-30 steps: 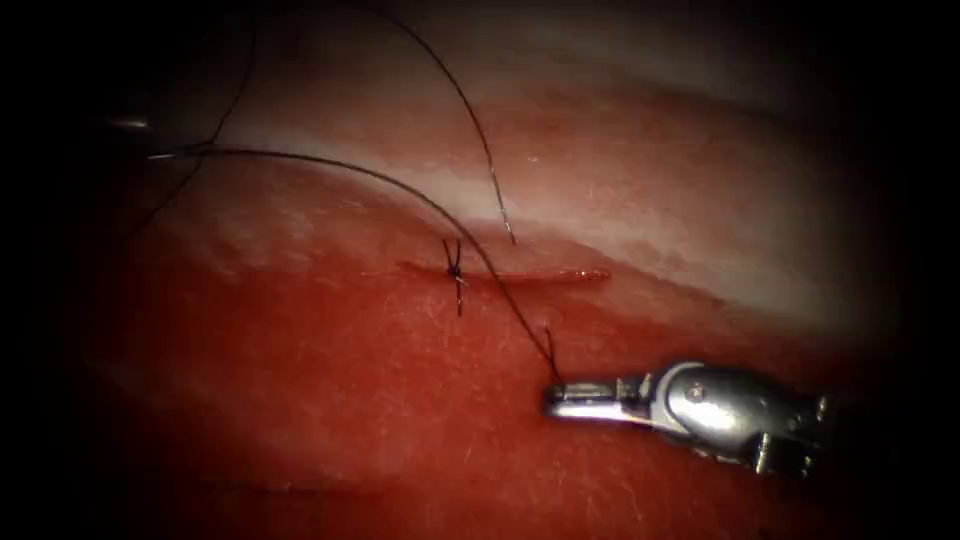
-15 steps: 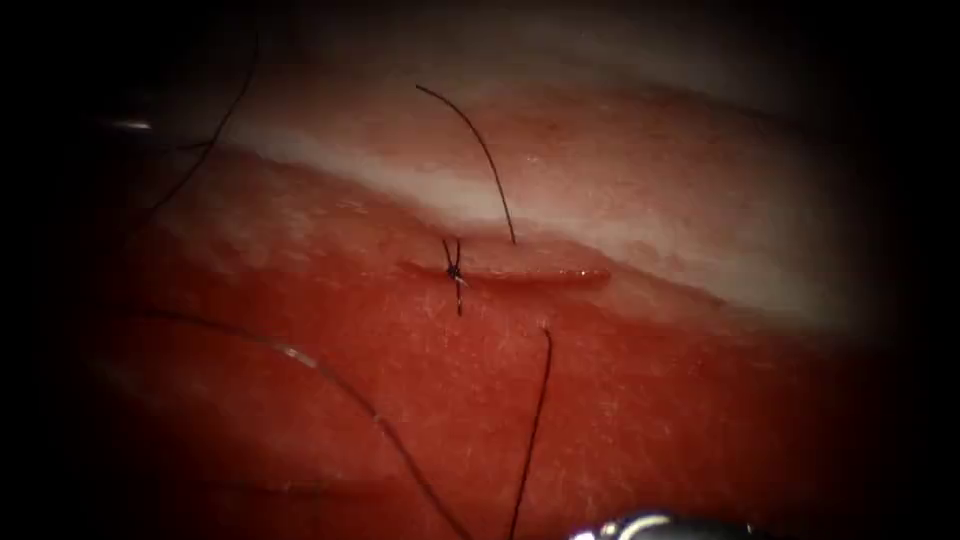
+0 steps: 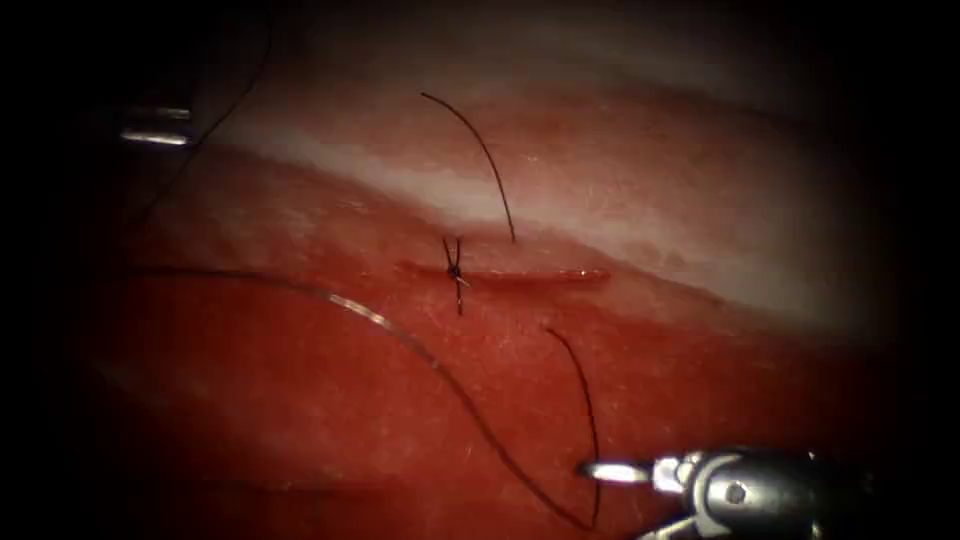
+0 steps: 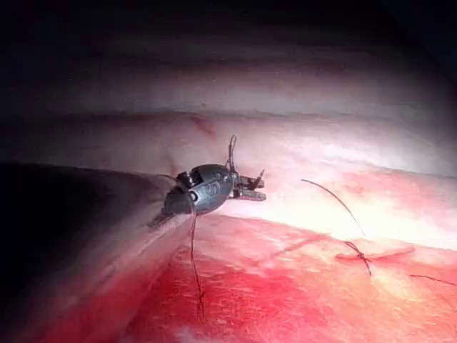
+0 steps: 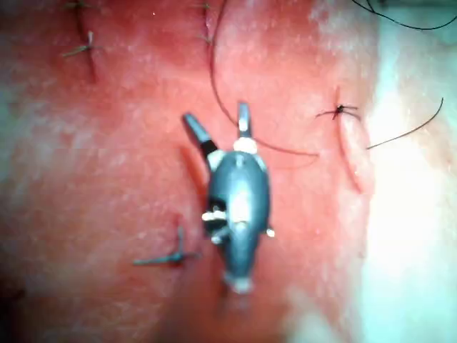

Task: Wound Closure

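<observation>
Short red cut [image 3: 530, 274] in the tissue runs right from the black knotted stitch [image 3: 454, 270]; below-right of it the right arm's steel tool [image 3: 615, 498] returns, jaws spread, empty, black thread [image 3: 400, 335] now slack; left tool [image 3: 155, 125] up-left, hold unclear.

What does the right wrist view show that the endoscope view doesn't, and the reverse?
Right wrist: the right tool with jaws spread, holding nothing, and other stitches beside it. Endoscope: a metal glint, probably the left tool, far left of the cut. Both: the knotted stitch on the cut and loose thread near the right tool.
</observation>
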